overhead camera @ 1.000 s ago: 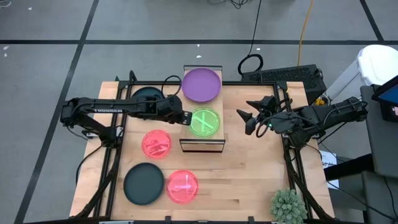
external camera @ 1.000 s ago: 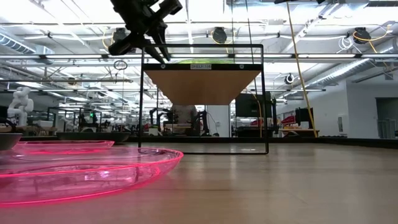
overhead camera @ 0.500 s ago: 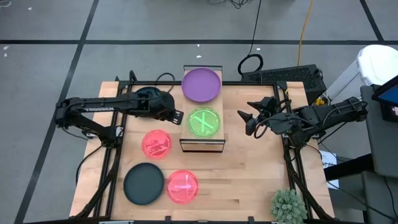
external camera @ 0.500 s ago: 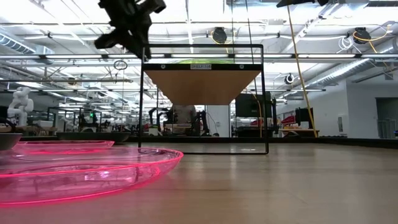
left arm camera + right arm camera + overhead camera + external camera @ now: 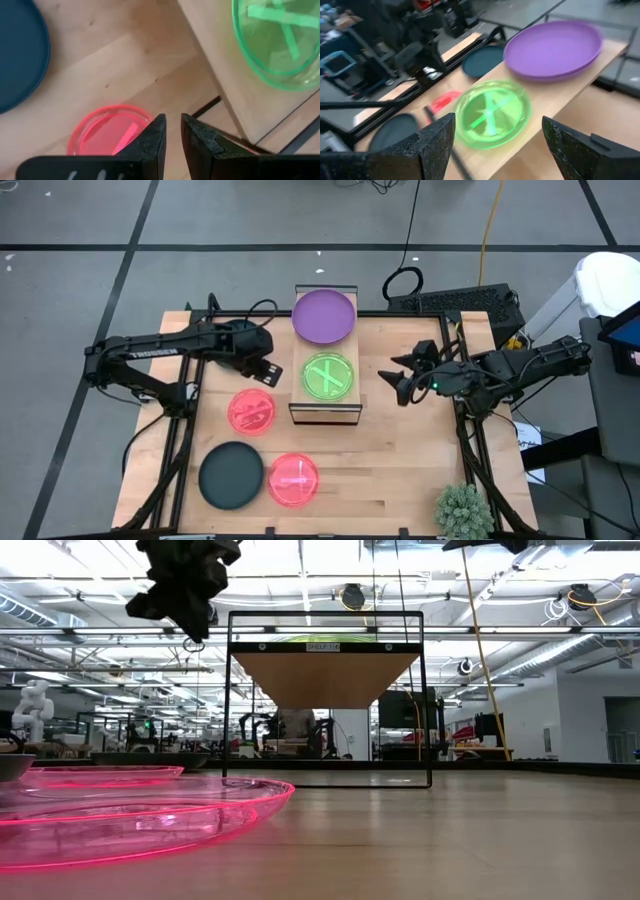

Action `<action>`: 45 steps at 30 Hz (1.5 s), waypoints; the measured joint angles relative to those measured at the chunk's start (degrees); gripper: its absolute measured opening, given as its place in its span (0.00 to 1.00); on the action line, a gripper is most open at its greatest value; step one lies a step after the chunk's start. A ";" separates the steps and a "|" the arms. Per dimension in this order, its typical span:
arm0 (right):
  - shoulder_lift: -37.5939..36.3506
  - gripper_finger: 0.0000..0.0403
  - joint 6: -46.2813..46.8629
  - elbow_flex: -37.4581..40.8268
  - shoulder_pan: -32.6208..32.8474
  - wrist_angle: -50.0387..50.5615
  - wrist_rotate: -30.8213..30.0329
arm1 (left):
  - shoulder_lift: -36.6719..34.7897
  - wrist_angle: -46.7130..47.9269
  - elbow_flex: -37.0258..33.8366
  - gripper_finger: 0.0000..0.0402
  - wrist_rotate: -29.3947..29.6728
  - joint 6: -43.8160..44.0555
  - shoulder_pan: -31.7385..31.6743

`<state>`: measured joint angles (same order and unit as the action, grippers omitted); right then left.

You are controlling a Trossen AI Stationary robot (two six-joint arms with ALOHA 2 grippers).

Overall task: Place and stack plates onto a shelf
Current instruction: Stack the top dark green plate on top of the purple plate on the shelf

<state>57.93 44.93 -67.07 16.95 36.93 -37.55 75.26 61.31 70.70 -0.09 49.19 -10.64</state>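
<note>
The shelf (image 5: 325, 412) stands mid-table, its wood top level. A purple plate (image 5: 323, 315) rests on the far end of the top, overhanging it. A green plate (image 5: 329, 376) lies flat on its middle. Two pink plates (image 5: 251, 411) (image 5: 293, 479) and a dark plate (image 5: 231, 475) lie on the table to the shelf's left and near left. Another dark plate (image 5: 482, 60) lies at the far left, mostly under my left arm. My left gripper (image 5: 271, 369) hovers left of the shelf, empty, its fingers a narrow gap apart (image 5: 173, 134). My right gripper (image 5: 399, 386) hangs wide open to the right of the shelf.
A small green plant (image 5: 462, 511) stands at the near right corner. Bare wood lies right of the shelf and along the near edge. In the low view the nearest pink plate (image 5: 130, 810) fills the near left, and the shelf's black frame (image 5: 325, 780) stands behind it.
My left gripper has drawn back from the green plate's left rim toward the table's left edge, and in the low view it has shifted left. The green plate has stayed flat on the shelf. My right gripper has shifted slightly toward the near edge.
</note>
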 joint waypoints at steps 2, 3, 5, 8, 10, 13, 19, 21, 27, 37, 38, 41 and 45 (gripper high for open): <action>0.00 0.69 0.86 0.00 0.00 0.00 1.51 | 0.02 1.42 0.00 0.16 0.06 -0.06 0.55; 0.00 0.69 0.91 0.00 0.00 0.02 1.85 | 0.05 2.02 0.00 0.16 0.05 -0.25 0.57; 0.00 0.69 0.81 0.00 0.02 0.04 1.81 | 0.03 2.17 0.00 0.16 0.08 -0.74 0.42; 0.00 0.69 0.06 0.00 0.00 0.04 1.80 | 0.05 2.57 0.00 0.16 0.14 -1.06 0.27; 0.00 0.69 0.04 0.00 0.02 0.04 1.80 | 0.05 4.17 0.00 0.16 1.05 -1.86 0.31; 0.00 0.69 0.53 0.00 0.02 0.22 1.80 | 0.58 7.15 0.00 0.16 2.68 -4.32 -0.57; 0.00 0.69 -3.21 0.00 -0.08 2.73 0.55 | 3.52 9.75 -0.07 0.16 0.31 -10.23 -7.25; 0.00 0.69 -5.61 0.00 -0.09 3.97 -2.03 | 4.70 9.52 -0.07 0.16 -1.58 -12.90 -9.96; 0.00 0.69 -15.65 0.00 -0.13 6.51 -10.98 | 7.36 10.20 -0.07 0.16 -5.67 -17.34 -15.89; -1.61 0.69 -19.08 8.54 -3.18 2.10 -13.09 | 11.74 12.01 -0.07 0.44 0.11 -26.64 -19.23; -1.97 0.69 -19.24 9.78 -3.45 0.94 -12.76 | 12.07 11.81 -0.07 0.48 1.85 -27.94 -19.21; -3.36 0.69 -21.01 13.68 -4.33 -3.83 -10.83 | 13.30 9.89 -0.07 0.56 6.32 -31.68 -19.15; -6.33 0.69 -25.97 17.27 -5.76 -8.22 -5.97 | 14.54 6.64 0.02 0.59 8.87 -36.72 -19.21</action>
<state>51.60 18.97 -49.80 11.19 28.71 -43.52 89.80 67.95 70.72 8.77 12.48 -29.85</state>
